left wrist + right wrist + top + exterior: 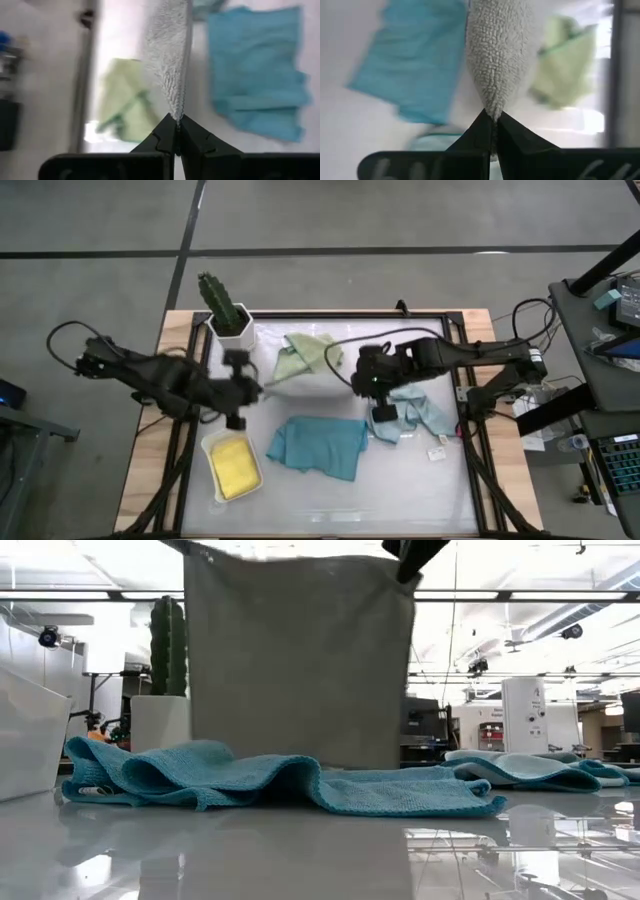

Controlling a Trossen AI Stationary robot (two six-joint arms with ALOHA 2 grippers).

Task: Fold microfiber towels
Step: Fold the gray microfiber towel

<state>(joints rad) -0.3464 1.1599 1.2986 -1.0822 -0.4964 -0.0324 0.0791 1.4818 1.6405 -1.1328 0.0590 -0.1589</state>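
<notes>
You are early in the job. Your left gripper (177, 125) is clenched on one top corner of the grey towel (300, 660), and your right gripper (492, 120) is clenched on the other, so the cloth hangs stretched between the two jaws, lifted over the middle of the table (400, 500). In the low view it drops as a flat sheet with its lower edge hidden behind the teal towel. No crease shows in it yet, so I judge its fold has not begun.

Going left to right, what is done and what is left:
- The yellow towel (233, 465) looks compact and squared; it is probably finished. It lies below and just beside the left jaws.
- The green towel (303, 353) lies rumpled beyond the hanging cloth, between the two jaws but on their far side. It remains to be folded.
- The teal towel (320, 445) lies spread and wrinkled on the near side, between the jaws. It remains to be folded.
- The pale blue towel (420, 412) sits bunched just under and beside the right jaws. It remains to be folded.

Containers:
- The white tray (212, 448) holds the yellow towel and nothing else that I can see.
- The white pot (232, 330), beyond the left jaws, holds a cactus (220, 298).
</notes>
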